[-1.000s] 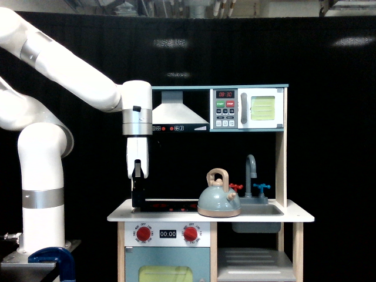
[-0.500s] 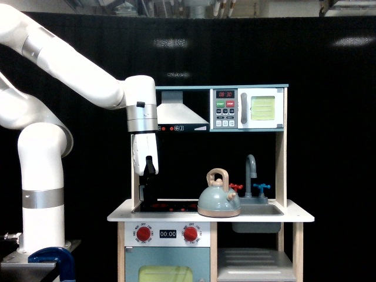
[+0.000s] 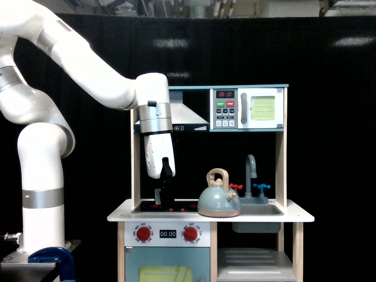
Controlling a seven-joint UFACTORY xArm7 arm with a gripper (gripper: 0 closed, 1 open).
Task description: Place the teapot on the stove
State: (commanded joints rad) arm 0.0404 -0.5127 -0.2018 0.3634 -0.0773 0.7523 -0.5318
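A black curtain fills the background behind you, with ceiling fixtures cut off along the top edge. Against that dark cloth the fingers (image 3: 163, 197) are hard to read: they are black, hanging just above the stove (image 3: 167, 207), and you cannot tell whether they are spread or closed, only that a small pale grey patch shows at them. The stove itself appears as a thin glossy black strip seen nearly edge-on, with a few red burner marks; its full surface is hidden from this angle. The sink basin (image 3: 257, 216) shows only its front wall below the bench (image 3: 120, 216), and the oven door (image 3: 165, 274) is cropped by the bottom edge.

The white bench carries the teapot (image 3: 218, 202), which sits upright at the stove's 3 o'clock edge, just beside the sink; whether its base rests on the black panel or on the white top you cannot make out. From the fingers, the teapot lies at about 3 o'clock, apart from them.

Count what you have: one white arm (image 3: 76, 64) reaching in from the exterior view's left, one teapot, one grey faucet (image 3: 251, 173) with two small taps, one red (image 3: 236, 187) and one blue (image 3: 261, 188), two red knobs (image 3: 144, 233) under the stove, one range hood (image 3: 182, 111), and one toy microwave (image 3: 248, 107) on the upper shelf. A blue clamp (image 3: 53, 258) sits at the arm's base.
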